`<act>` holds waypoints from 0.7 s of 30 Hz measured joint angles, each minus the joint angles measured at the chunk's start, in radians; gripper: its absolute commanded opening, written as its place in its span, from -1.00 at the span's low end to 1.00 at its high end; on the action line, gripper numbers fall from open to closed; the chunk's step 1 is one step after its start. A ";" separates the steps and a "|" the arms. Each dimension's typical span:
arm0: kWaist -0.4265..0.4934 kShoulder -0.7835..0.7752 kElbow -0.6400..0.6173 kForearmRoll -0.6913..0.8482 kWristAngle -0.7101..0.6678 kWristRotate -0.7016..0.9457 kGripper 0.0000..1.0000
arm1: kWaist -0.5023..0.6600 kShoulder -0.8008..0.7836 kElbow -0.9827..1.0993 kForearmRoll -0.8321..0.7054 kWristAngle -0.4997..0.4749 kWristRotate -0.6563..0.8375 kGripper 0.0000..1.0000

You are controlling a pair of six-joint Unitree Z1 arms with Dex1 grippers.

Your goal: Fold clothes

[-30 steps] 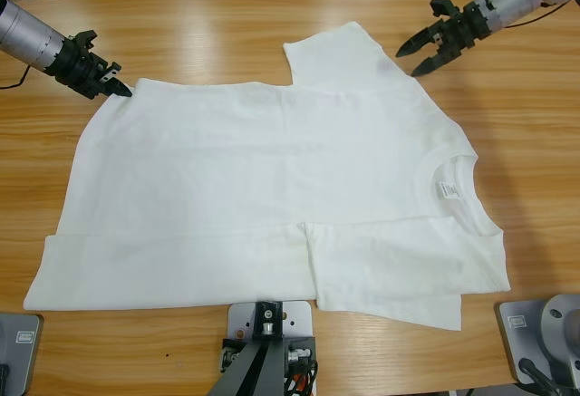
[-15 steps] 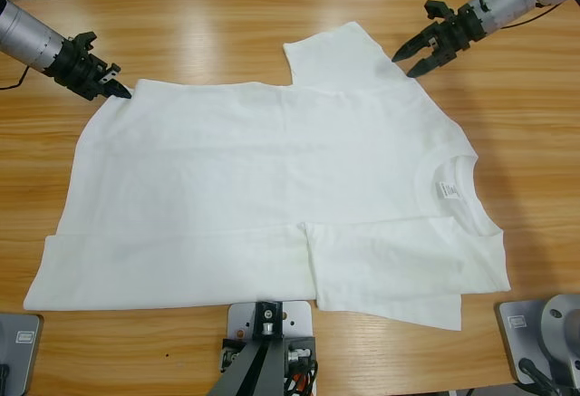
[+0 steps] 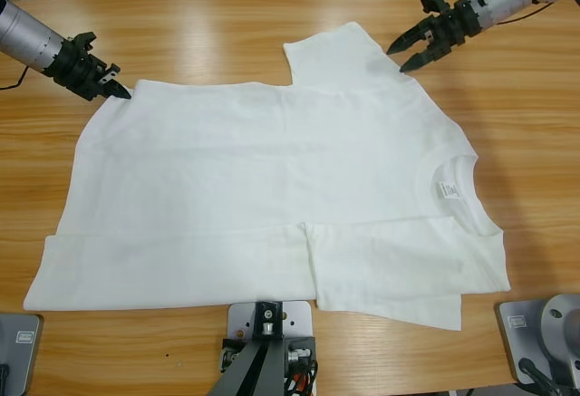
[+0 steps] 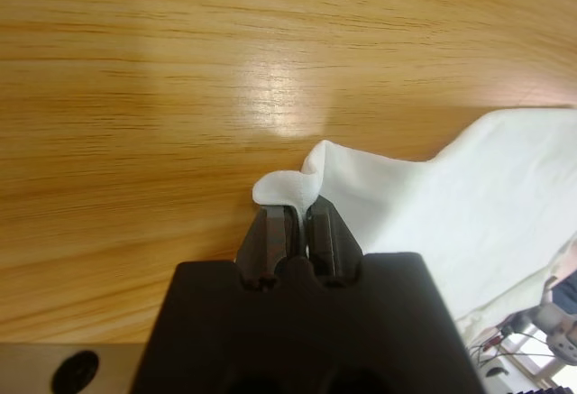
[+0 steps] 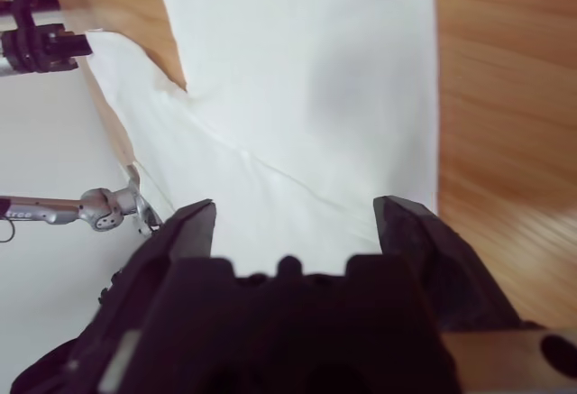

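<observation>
1. Desk (image 3: 227, 33): T-shirt (image 3: 263, 197) lies flat on it, front up, neck label (image 3: 449, 189) showing, near sleeve folded in.
2. Right pincer (image 3: 400, 59): jaws spread wide, above the far sleeve (image 3: 340, 56), gripping nothing.
3. Left pincer (image 3: 120, 91): jaws clamped together on the T-shirt's far hem corner (image 4: 293, 187), cloth bunched between them.

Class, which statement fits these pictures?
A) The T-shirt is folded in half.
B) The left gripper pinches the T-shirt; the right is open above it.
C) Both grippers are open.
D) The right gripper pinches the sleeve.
B: the left gripper is shut on a corner of the T-shirt, while the right gripper is open, holding nothing.
</observation>
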State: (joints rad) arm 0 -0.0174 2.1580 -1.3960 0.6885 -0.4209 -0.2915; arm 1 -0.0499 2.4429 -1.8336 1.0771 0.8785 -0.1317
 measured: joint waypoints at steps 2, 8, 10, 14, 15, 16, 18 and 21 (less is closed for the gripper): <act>0.000 0.000 0.000 0.000 0.000 0.000 -1.00 | 0.003 0.000 -0.005 0.000 0.003 -0.003 0.51; 0.000 0.000 0.000 0.000 0.001 0.000 -1.00 | 0.005 -0.007 -0.016 -0.002 -0.071 -0.008 0.60; -0.001 0.000 0.000 0.000 0.001 0.000 -1.00 | 0.005 -0.012 -0.019 -0.011 -0.094 -0.009 0.60; -0.001 -0.001 0.000 0.000 0.003 0.000 -1.00 | 0.005 -0.012 -0.027 -0.022 -0.119 -0.009 0.59; -0.002 -0.001 0.000 0.000 0.004 0.000 -1.00 | 0.005 -0.011 -0.033 -0.023 -0.119 -0.009 0.59; -0.002 -0.001 0.000 0.001 0.006 0.000 -1.00 | 0.005 -0.011 -0.039 -0.023 -0.119 -0.009 0.59; -0.002 -0.003 0.000 0.002 0.009 0.000 -1.00 | 0.005 -0.011 -0.046 -0.023 -0.119 -0.009 0.58; -0.002 -0.004 0.000 0.004 0.014 0.000 -1.00 | 0.012 -0.006 -0.049 -0.023 -0.119 -0.009 0.60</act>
State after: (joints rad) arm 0 -0.0193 2.1544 -1.3960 0.6924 -0.4072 -0.2915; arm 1 -0.0381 2.4368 -1.8823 1.0537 0.7594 -0.1407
